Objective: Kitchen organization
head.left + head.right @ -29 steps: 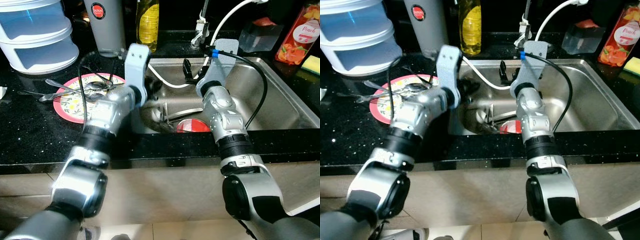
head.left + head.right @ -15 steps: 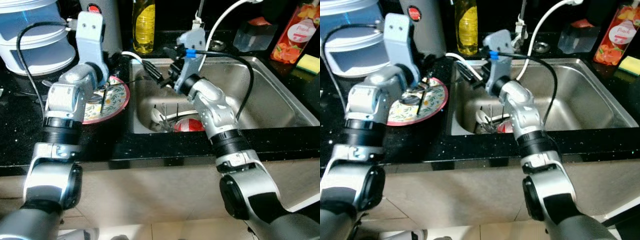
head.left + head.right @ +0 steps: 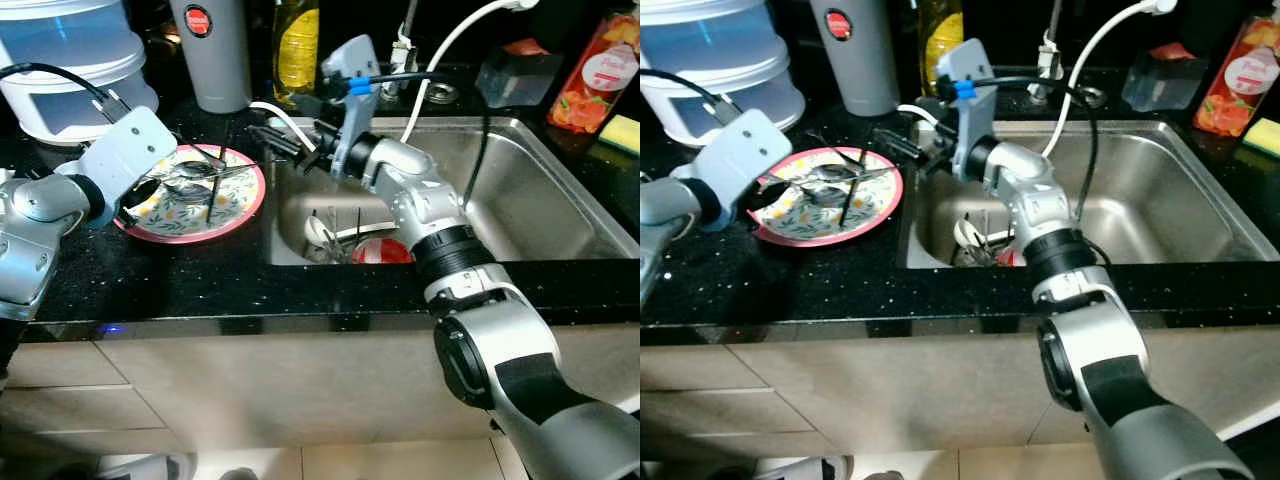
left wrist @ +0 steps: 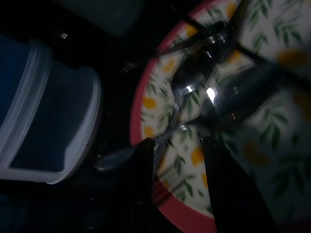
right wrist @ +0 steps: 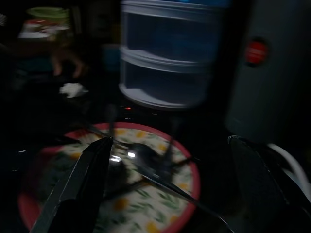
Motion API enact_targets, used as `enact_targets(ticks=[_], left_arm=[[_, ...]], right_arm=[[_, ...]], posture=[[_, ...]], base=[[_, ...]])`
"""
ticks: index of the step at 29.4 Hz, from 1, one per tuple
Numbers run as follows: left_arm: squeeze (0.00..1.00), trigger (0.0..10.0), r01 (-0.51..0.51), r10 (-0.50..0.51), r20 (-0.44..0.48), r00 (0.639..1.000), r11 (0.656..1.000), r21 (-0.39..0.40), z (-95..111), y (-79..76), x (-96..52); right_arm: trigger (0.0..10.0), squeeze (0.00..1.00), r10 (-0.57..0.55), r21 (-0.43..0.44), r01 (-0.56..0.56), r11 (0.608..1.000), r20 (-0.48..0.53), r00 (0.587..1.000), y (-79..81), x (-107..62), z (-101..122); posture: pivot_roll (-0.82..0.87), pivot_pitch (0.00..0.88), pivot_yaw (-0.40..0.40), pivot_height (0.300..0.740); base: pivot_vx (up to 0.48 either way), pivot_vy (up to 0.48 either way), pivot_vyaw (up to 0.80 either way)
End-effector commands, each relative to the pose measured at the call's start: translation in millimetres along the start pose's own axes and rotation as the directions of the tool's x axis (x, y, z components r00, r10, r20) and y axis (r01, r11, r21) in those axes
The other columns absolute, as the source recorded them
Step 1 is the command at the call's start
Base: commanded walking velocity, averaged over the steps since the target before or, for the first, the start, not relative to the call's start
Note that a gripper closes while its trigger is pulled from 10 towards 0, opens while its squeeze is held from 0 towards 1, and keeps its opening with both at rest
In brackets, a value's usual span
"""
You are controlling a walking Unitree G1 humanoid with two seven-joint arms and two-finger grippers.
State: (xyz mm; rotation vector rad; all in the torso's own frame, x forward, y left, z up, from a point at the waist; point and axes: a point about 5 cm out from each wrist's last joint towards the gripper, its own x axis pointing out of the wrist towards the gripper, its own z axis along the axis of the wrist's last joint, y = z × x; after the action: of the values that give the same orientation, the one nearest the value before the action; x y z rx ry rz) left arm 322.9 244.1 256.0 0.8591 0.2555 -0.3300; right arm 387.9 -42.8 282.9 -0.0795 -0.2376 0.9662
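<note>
Left gripper (image 4: 177, 145) hovered, fingers apart, over spoons (image 3: 190, 172) on the floral plate (image 3: 240, 205), right gripper (image 3: 272, 141) spread wide beside the sink (image 3: 560, 200) edge

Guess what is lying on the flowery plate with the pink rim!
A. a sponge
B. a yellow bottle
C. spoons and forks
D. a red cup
C, since shiny spoons and forks lie across the plate on the black counter, with the left claw right at the plate's rim.
</note>
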Motion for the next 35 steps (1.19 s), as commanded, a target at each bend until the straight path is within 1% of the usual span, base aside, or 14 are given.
enact_targets(ticks=[1, 3, 5, 6, 10, 11, 17, 20, 22, 27, 28, 31, 34, 35], left_arm=[[0.00, 10.0, 0.032, -0.027, -0.070, 0.997, 0.997, 0.071, -9.9, 8.4, -1.2], [0.00, 10.0, 0.057, -0.049, -0.090, 0.995, 0.994, 0.093, -14.8, 8.6, -0.7], [0.00, 10.0, 0.114, -0.097, -0.127, 0.987, 0.985, 0.131, -24.5, 8.4, 1.9], [0.00, 10.0, 0.114, -0.097, -0.127, 0.987, 0.985, 0.131, -24.5, 8.4, 1.9], [0.00, 10.0, 0.130, -0.096, -0.186, 0.978, 0.975, 0.180, -33.2, 15.5, 13.0], [0.00, 10.0, 0.143, -0.104, -0.192, 0.976, 0.969, 0.202, -32.5, 16.8, 18.8], [0.00, 10.0, 0.160, -0.121, -0.180, 0.976, 0.963, 0.217, -29.6, 13.0, 32.2], [0.00, 10.0, 0.156, -0.115, -0.164, 0.980, 0.952, 0.265, -25.0, 9.2, 45.2], [0.00, 10.0, 0.145, -0.105, -0.141, 0.984, 0.936, 0.320, -20.3, 5.7, 52.8], [0.00, 10.0, 0.134, -0.097, -0.116, 0.988, 0.920, 0.370, -15.1, 4.1, 61.6], [0.00, 10.0, 0.130, -0.095, -0.106, 0.990, 0.906, 0.403, -11.8, 1.7, 68.2], [0.00, 10.0, 0.136, -0.104, -0.099, 0.990, 0.897, 0.420, -8.8, -1.0, 72.8], [0.00, 10.0, 0.157, -0.115, -0.118, 0.986, 0.873, 0.461, -8.9, -5.6, 79.0], [0.00, 6.9, 0.166, -0.120, -0.126, 0.985, 0.865, 0.474, -10.0, -7.7, 80.8]], right_arm=[[10.0, 0.00, 0.042, -0.035, -0.044, 0.998, -0.046, 0.998, 5.2, 4.7, -5.9], [10.0, 0.00, 0.055, -0.040, -0.057, 0.998, -0.061, 0.997, 7.1, 5.9, -8.7], [10.0, 0.00, 0.073, -0.035, -0.076, 0.997, -0.077, 0.994, 9.8, 8.0, -11.8], [10.0, 0.00, 0.073, -0.035, -0.076, 0.997, -0.077, 0.994, 9.8, 8.0, -11.8], [10.0, 0.00, 0.099, -0.034, -0.102, 0.994, -0.083, 0.992, 13.6, 12.7, -9.3], [10.0, 0.00, 0.109, -0.034, -0.112, 0.993, -0.086, 0.990, 14.1, 14.5, -6.6], [10.0, 0.00, 0.083, 0.018, -0.082, 0.996, -0.109, 0.991, 12.6, 17.5, -7.7], [10.0, 0.00, 0.046, 0.038, -0.041, 0.998, -0.127, 0.991, 12.1, 20.3, -10.6], [10.0, 0.00, 0.022, 0.050, -0.016, 0.999, -0.124, 0.992, 11.4, 21.8, -10.3], [10.0, 0.00, -0.002, 0.067, 0.010, 0.998, -0.115, 0.993, 10.3, 23.6, -8.1], [10.0, 0.00, -0.015, 0.084, 0.025, 0.996, -0.116, 0.993, 9.7, 24.4, -7.9], [10.0, 0.00, -0.028, 0.099, 0.041, 0.994, -0.126, 0.992, 9.2, 24.7, -9.6], [10.0, 0.00, -0.065, 0.117, 0.083, 0.990, -0.148, 0.987, 7.8, 25.1, -13.8], [10.0, 0.00, -0.082, 0.122, 0.101, 0.987, -0.151, 0.985, 7.0, 25.4, -14.0]], posture=[[0.29, 0.000, -0.027, 0.740], [0.29, 0.000, -0.028, 0.740], [0.29, 0.000, -0.030, 0.740], [0.29, 0.000, -0.030, 0.740], [0.28, 0.001, -0.024, 0.740], [0.27, 0.027, -0.020, 0.740], [0.25, 0.066, -0.016, 0.740], [0.24, 0.108, -0.007, 0.740], [0.23, 0.127, -0.001, 0.740], [0.21, 0.152, 0.016, 0.740], [0.21, 0.170, 0.026, 0.740], [0.20, 0.178, 0.033, 0.740], [0.20, 0.196, 0.047, 0.740], [0.20, 0.201, 0.051, 0.740]], base=[[0.000, 0.000, 0.00], [0.000, 0.000, 0.00], [0.000, 0.000, 0.00], [0.000, 0.000, 0.00], [0.000, 0.000, 0.00], [0.000, 0.000, 0.00], [0.000, 0.000, 0.00], [0.000, 0.000, 0.00], [0.000, 0.000, 0.00], [0.000, 0.000, 0.00], [0.000, 0.000, 0.00], [0.000, 0.000, 0.00], [0.000, 0.000, 0.00], [0.000, 0.000, 0.00]])
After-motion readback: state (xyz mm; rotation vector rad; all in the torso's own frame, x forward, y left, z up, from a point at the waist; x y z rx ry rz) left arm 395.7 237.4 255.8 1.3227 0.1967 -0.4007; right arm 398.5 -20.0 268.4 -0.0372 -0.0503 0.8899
